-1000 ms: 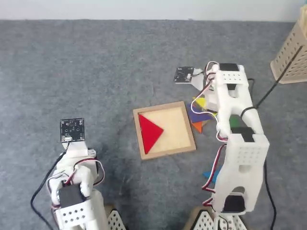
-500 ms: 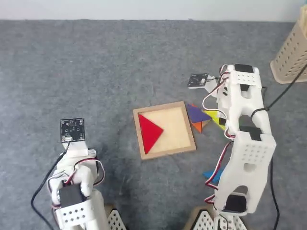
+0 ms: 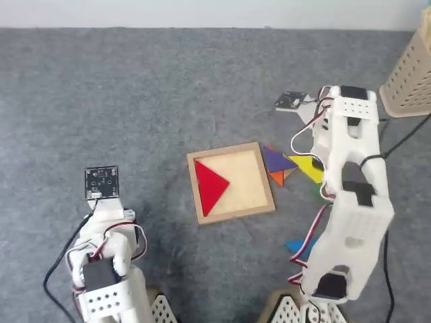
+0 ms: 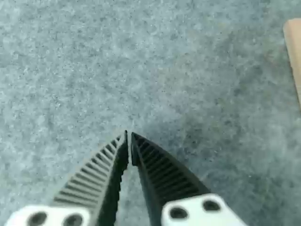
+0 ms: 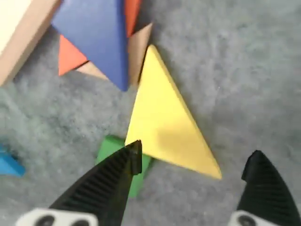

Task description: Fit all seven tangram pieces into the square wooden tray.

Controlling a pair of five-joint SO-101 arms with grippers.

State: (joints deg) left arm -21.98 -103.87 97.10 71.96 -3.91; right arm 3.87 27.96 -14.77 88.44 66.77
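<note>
From above, the red triangle alone is sitting in the wooden tray, leaving six pieces, I judge; at the left wrist, the left gripper is hovering pinched together over carpet; at the right wrist, the right gripper is hanging spread wide over the yellow triangle near the tray.

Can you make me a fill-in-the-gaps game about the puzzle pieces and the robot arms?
The triangle lying in the wooden tray is coloured ___.
The right gripper hangs over the yellow triangle with its jaws ___.
The left gripper, over the grey carpet, is ___.
Missing words: red, open, shut.
</note>
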